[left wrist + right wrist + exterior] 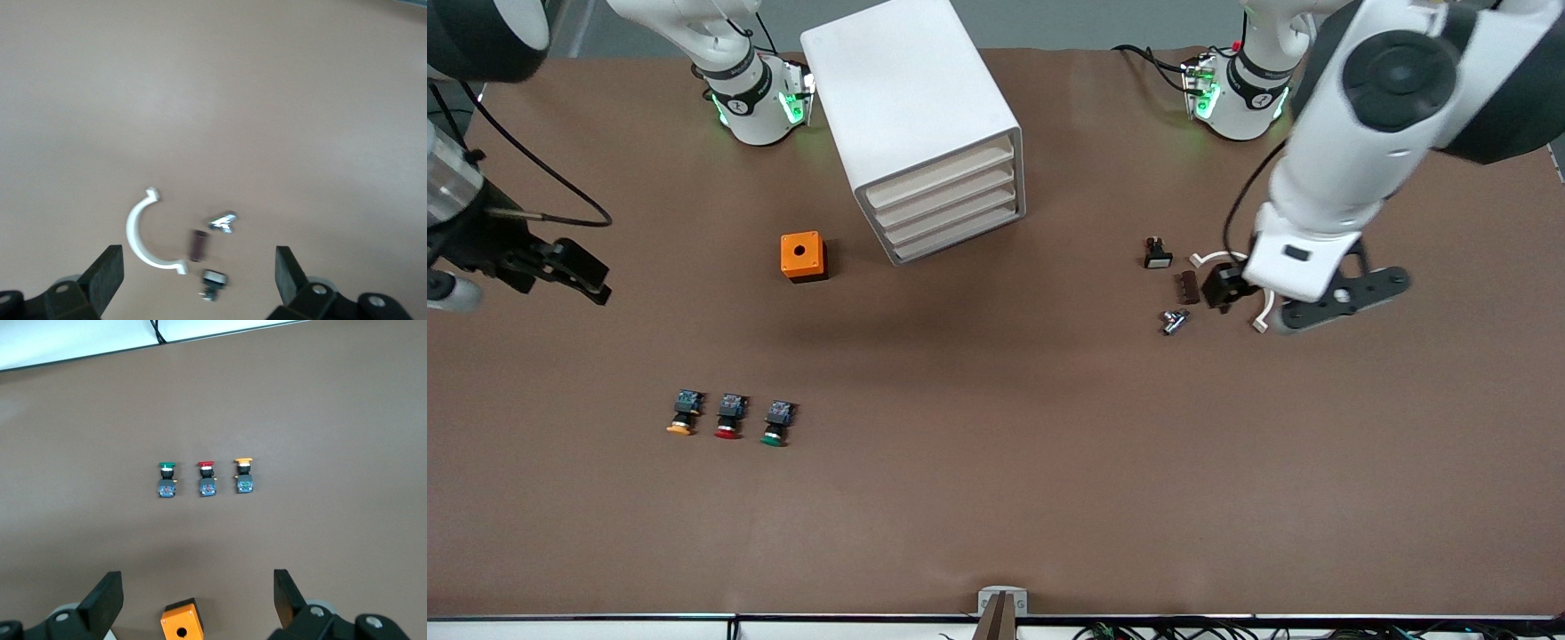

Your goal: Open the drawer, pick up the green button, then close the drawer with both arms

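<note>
Lowest in the front view, in the lower left of the frame, three push-button switches lie in a row on the brown counter (1049,498): the orange-capped button (683,415), the red-capped button (729,416) beside it, and the green-capped button (777,423) at the end of the row toward the left arm's end of the counter, none of them touching. Farther from the front camera, left of centre, an orange box (804,257) with a round hole in its top sits alone on the counter. At the same depth in the right half of the frame lies a loose cluster of small parts: a small metal piece (1174,321), a dark brown block (1188,286), a small black-and-white switch (1157,253), and a white curved clip (143,232). The left gripper (1325,307) hangs over that cluster, its fingers spread wide and holding nothing. At the left edge of the frame the right gripper (574,271) hangs over bare counter, likewise spread wide and empty; its wrist view looks down on the three buttons and the orange box. Farthest up, at top centre, stands the white cabinet (911,107), turned at an angle, with all four drawers pushed in, the top drawer (943,174) among them.
</note>
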Controlling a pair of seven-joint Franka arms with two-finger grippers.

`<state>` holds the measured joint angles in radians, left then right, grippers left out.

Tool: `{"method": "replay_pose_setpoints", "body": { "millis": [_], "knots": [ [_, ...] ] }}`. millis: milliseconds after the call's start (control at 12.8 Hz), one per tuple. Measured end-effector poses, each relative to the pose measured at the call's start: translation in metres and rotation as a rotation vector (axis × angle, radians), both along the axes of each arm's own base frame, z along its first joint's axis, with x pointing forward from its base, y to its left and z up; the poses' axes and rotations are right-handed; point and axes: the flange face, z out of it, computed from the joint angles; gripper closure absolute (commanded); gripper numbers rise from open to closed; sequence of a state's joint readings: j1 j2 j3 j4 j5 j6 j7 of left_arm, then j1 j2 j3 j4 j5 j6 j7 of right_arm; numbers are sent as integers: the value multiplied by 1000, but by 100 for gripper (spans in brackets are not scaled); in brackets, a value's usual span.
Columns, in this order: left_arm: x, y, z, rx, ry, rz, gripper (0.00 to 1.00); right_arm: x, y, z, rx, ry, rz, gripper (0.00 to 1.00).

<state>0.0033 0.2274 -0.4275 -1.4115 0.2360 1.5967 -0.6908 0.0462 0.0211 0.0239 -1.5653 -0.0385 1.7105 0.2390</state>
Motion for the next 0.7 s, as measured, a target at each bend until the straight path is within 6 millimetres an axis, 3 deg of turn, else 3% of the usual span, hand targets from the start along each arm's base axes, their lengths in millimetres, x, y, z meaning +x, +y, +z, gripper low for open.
{"method": "replay_pose_setpoints", "body": {
  "millis": [234,391,703],
  "knots": [
    [2,72,24,20,37,-66,0,-24,-6,7,-8,2,11,0],
    [2,110,35,-22,53,-111,0,-34,-9,9,-18,2,11,0],
    [-9,154,57,-78,62,-160,0,-36,-25,4,-23,10,-17,0]
  ]
}}
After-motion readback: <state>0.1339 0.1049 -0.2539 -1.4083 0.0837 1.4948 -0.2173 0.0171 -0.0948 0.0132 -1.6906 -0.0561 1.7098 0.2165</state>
